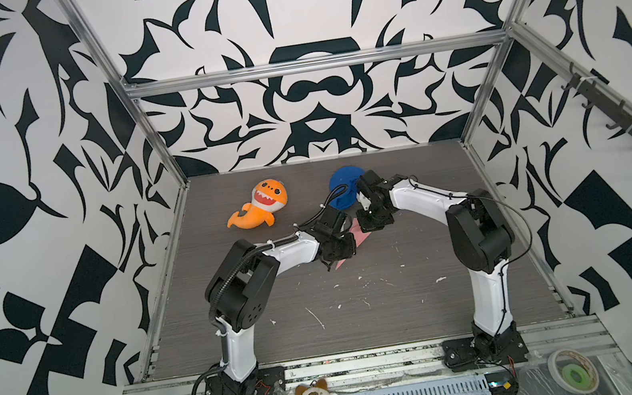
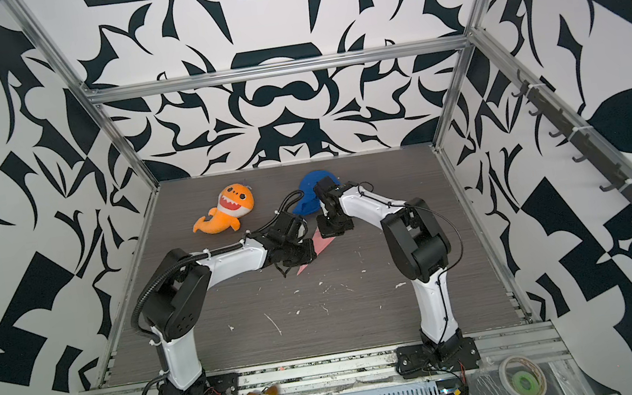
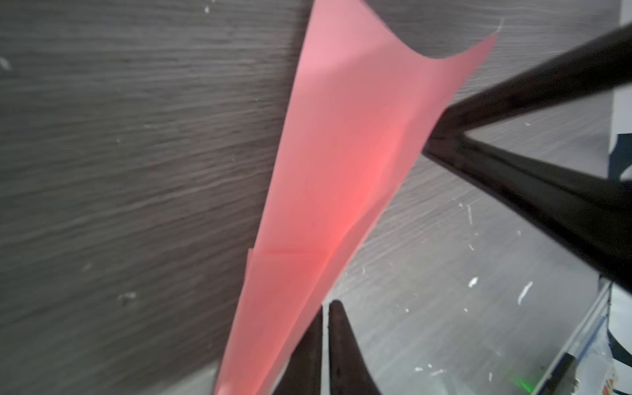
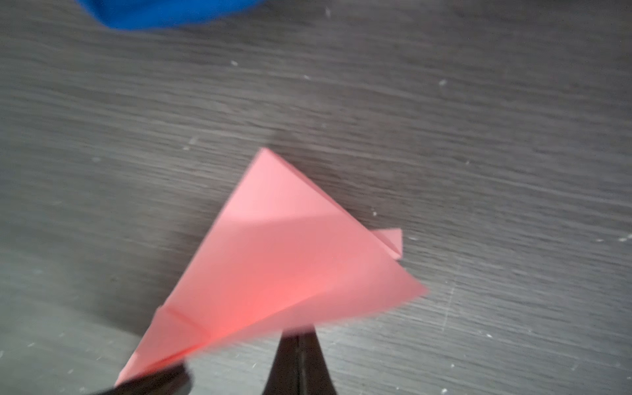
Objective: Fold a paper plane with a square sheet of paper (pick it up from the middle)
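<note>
Over the grey bench [image 1: 365,317] my arms bent inward; right claw [image 4: 301,342] sat closed at the folded pink paper [image 3: 342,154], left claw [image 3: 325,318] sat closed beside it.

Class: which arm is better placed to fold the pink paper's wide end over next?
Probably right. The right pincer is shut under the paper's wide lifted edge; the left pincer sits shut by its narrow end.
</note>
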Available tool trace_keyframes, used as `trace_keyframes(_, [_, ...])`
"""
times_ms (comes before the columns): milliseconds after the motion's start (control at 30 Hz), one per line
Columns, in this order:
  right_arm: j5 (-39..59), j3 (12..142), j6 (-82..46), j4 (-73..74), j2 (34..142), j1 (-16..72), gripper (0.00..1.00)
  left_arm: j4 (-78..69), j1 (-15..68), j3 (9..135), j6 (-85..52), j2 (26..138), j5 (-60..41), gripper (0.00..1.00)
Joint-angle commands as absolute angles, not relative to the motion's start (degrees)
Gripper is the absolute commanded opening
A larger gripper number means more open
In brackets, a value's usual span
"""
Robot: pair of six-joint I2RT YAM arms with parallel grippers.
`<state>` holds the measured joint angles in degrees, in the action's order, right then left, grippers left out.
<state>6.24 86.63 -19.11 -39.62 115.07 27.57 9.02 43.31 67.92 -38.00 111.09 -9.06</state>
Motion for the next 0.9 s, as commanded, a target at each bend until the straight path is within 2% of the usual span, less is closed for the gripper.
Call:
trace_keyframes(0, [9.1,85.7,-17.7,-37.9,111.9,27.6,0.06,11.3,43.5,68.9,-37.9,112.8,-9.4,0.08])
trace_keyframes(300, [8.9,82.2,-18.4,-35.3,108.0,27.3,0.08,11.3,43.5,67.1,-37.5,109.5,-10.5,0.08])
trace_keyframes(467, [10.8,75.4,-21.3,-28.7,102.4,26.5,0.16,9.0,43.5,61.1,-35.3,100.2,-12.5,0.18])
trace_keyframes(633, [11.9,71.2,-23.5,-24.4,100.5,26.4,0.19,8.1,43.2,56.1,-29.8,93.7,-10.4,0.36])
trace_keyframes(800, [13.4,70.6,-23.9,-23.3,101.6,26.4,0.21,0.0,43.0,53.2,-21.8,94.3,-10.3,0.54])
trace_keyframes(867, [13.6,70.7,-23.9,-23.1,102.2,26.4,0.21,-1.9,43.1,53.9,-18.8,96.3,-10.1,0.57])
